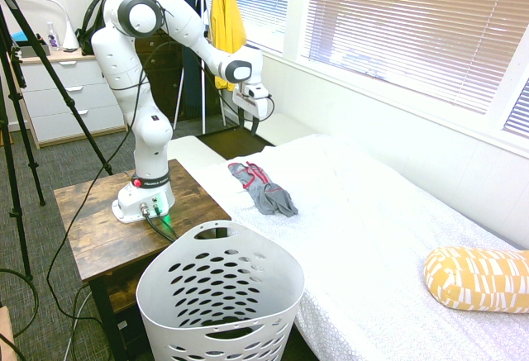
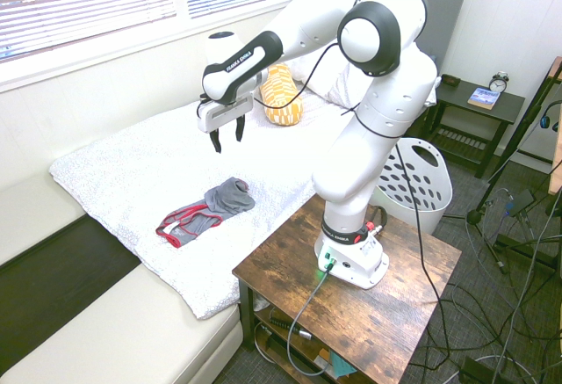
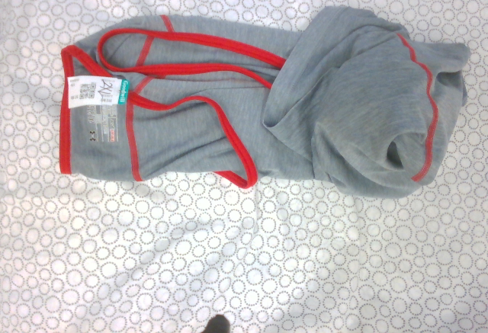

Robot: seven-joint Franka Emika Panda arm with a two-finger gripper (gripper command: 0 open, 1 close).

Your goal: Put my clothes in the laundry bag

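The clothes [image 1: 263, 187] are a crumpled grey garment with red trim, lying on the white bedspread near the bed's edge; the same clothes [image 2: 207, 211] show in the second exterior view, and the clothes [image 3: 267, 120] fill the wrist view with a white label at one end. My gripper [image 2: 228, 141] hangs well above them, open, holding nothing; the same gripper [image 1: 251, 123] shows in the first exterior view. The laundry bag [image 1: 219, 291], a white holed basket, stands on the floor beside the bed and the wooden table; the laundry bag [image 2: 417, 186] is partly hidden behind the arm.
A yellow patterned pillow [image 1: 478, 278] lies further along the bed [image 1: 380, 237]. The arm's base sits on a wooden table [image 2: 351, 305]. A yellow garment [image 1: 226, 22] hangs by the window. A dresser [image 1: 62, 97] and a nightstand [image 2: 479, 107] stand off to the sides.
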